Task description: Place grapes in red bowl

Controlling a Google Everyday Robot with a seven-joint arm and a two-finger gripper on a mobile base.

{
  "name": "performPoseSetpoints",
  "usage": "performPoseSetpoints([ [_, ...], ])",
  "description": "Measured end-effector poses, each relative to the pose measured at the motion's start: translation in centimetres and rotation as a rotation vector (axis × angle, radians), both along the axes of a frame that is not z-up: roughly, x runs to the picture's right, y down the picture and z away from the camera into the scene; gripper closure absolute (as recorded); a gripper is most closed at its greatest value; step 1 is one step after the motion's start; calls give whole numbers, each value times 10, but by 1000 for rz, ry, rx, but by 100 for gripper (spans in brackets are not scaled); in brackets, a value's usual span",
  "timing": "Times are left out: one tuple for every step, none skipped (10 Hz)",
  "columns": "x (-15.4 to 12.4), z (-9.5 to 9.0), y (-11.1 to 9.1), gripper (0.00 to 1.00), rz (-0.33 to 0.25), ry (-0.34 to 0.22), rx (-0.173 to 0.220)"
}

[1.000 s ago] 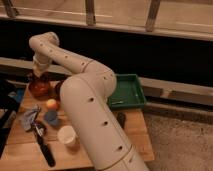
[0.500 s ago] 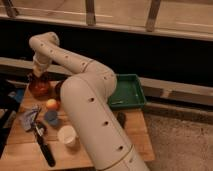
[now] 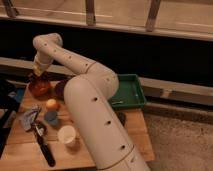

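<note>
The red bowl (image 3: 39,90) stands at the back left of the wooden table (image 3: 95,155). My gripper (image 3: 38,76) hangs right over the bowl, at the end of the white arm (image 3: 85,100) that reaches across the table. A dark reddish lump, the grapes (image 3: 37,80), shows between the gripper and the bowl's rim. I cannot tell whether the grapes are held or resting in the bowl.
A purple bowl (image 3: 60,88) sits right of the red bowl, partly behind the arm. An orange fruit (image 3: 51,104), a blue item (image 3: 50,117), a white cup (image 3: 67,135), a grey cloth (image 3: 29,116) and a black-handled tool (image 3: 45,149) lie in front. A green tray (image 3: 129,92) is at the right.
</note>
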State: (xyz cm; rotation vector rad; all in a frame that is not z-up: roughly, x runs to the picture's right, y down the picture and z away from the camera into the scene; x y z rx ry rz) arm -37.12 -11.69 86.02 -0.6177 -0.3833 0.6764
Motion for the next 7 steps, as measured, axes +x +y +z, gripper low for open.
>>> performPoseSetpoints([
  [-3,2,0,20,2,-18,-3],
  [-6,4,0,20,-1,-32,-6],
  [-8,3,0,20,-3,-36,-6],
  [-9,3,1,20,-4,-36,-7],
  [-8,3,0,20,-3,-36,-7],
  [-6,4,0,20,-2,-34,-7],
  [-7,4,0,20,-2,-34,-7],
])
